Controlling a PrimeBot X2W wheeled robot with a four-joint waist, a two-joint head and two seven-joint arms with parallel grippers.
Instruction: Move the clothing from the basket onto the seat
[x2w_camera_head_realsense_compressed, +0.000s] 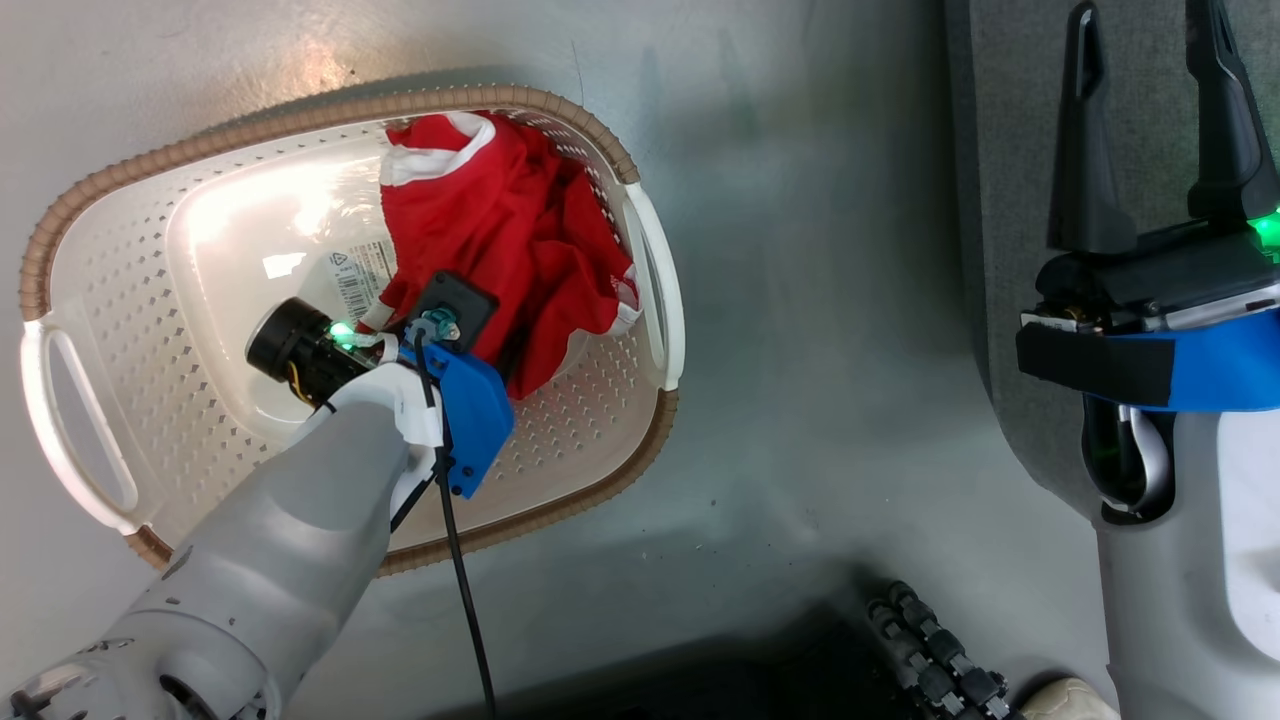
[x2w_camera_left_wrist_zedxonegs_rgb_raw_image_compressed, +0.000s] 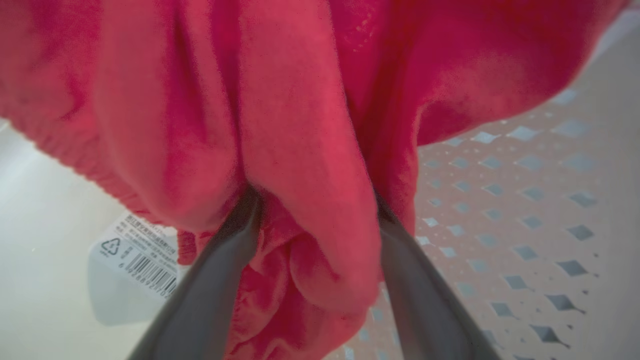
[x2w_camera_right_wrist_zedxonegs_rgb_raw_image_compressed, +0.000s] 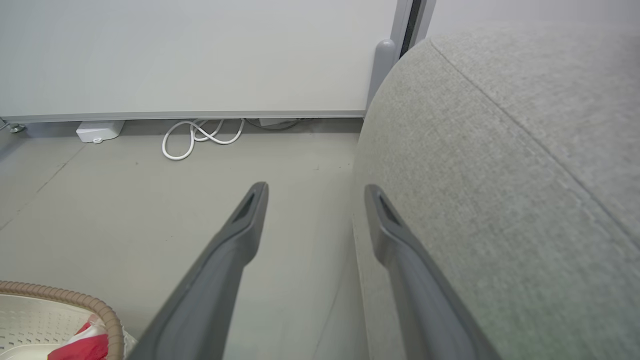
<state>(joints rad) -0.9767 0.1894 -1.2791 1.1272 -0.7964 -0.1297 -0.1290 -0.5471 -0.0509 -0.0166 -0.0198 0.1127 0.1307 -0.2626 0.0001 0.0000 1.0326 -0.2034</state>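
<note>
Nearest my left wrist lens, the clothing (x2w_camera_left_wrist_zedxonegs_rgb_raw_image_compressed: 300, 125) bulges between the left gripper's (x2w_camera_left_wrist_zedxonegs_rgb_raw_image_compressed: 315, 197) spread fingers, not yet pinched. The seat (x2w_camera_right_wrist_zedxonegs_rgb_raw_image_compressed: 500, 175) awaits delivery. The basket (x2w_camera_head_realsense_compressed: 110, 330) holds the garment. The right gripper (x2w_camera_right_wrist_zedxonegs_rgb_raw_image_compressed: 315, 187) hangs unclenched beside the seat. I judge the transfer unstarted.

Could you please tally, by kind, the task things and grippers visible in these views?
Basket: 1
Clothing, one red heap, separate garments cannot be told apart: 1
Seat: 1
Grippers: 2, the left gripper and the right gripper, both open
Total: 5
</note>
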